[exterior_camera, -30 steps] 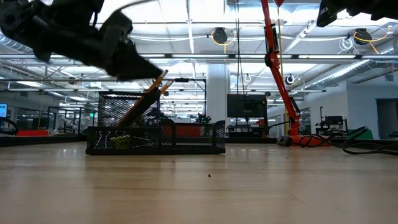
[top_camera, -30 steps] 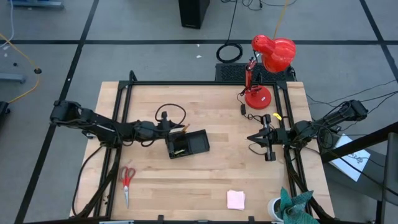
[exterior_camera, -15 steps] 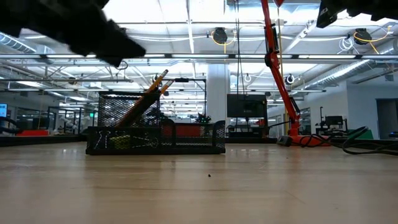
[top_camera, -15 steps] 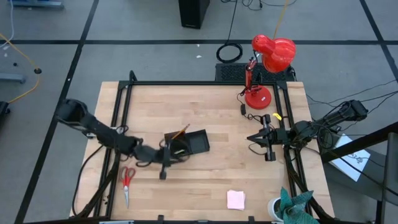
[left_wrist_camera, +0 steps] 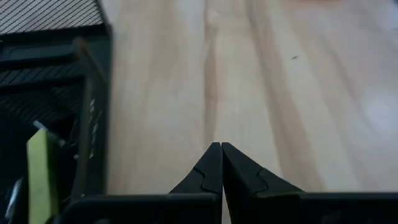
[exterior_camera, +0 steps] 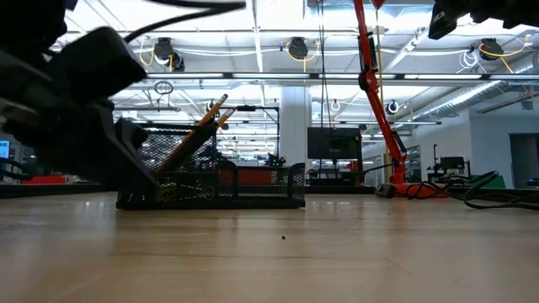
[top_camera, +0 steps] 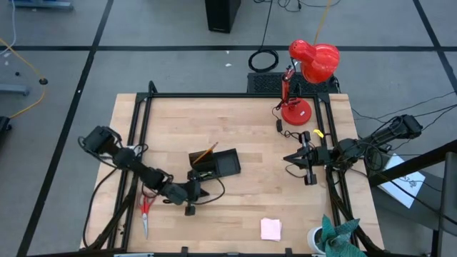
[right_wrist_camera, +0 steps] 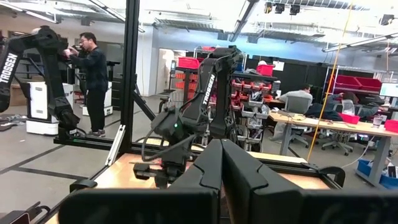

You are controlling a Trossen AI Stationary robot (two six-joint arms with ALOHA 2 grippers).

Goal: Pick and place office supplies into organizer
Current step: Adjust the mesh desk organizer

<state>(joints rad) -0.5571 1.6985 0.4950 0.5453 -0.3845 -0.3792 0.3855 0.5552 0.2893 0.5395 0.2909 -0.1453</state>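
Black mesh makes up the organizer [top_camera: 216, 165], which sits near the middle of the wooden table [top_camera: 243, 121] with an orange pencil [top_camera: 206, 153] leaning out of its taller compartment (propped at a slant, most likely because the pencil is longer than the cup is deep). A yellow-green piece [left_wrist_camera: 38, 180] lies inside it, seen at the edge of the left wrist view. The left gripper [top_camera: 190, 208] sits low over bare wood just near of the organizer, fingers pinched together with nothing between them; it points right, across the table, which suggests it is between items. The red-handled scissors [top_camera: 146, 210] lie at the near left, beside the left arm, and the pink note pad [top_camera: 270, 228] rests near the front edge, right of centre; both are outside the organizer. The right gripper [top_camera: 305, 158] waits at the table's right side, clenched on nothing, beside the red desk lamp [top_camera: 305, 78].
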